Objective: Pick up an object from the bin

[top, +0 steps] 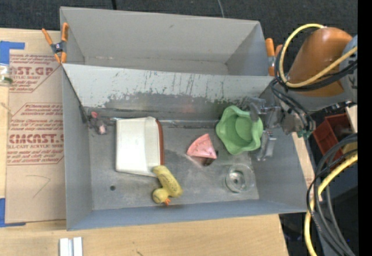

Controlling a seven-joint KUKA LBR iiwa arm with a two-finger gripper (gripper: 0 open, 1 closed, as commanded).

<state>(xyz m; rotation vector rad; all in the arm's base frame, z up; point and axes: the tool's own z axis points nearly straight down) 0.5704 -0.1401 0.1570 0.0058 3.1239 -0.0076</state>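
Observation:
My gripper (263,128) is low at the right end of the bin, against the right rim of a green soft cup (237,130) that lies on its side. Its two metal fingers (268,145) stand apart, open, one above and one below the cup's right edge; nothing sits clearly between them. A pink wedge-shaped piece (201,147) lies just left of the cup. A small clear round glass thing (236,179) rests on the floor in front of the gripper.
A white box with a brown edge (138,145) lies left of centre, with a yellow duck-like toy (164,184) at its front corner. A tiny pink piece (102,129) sits by the left wall. The arm with its orange cover and yellow cables hangs over the right rim.

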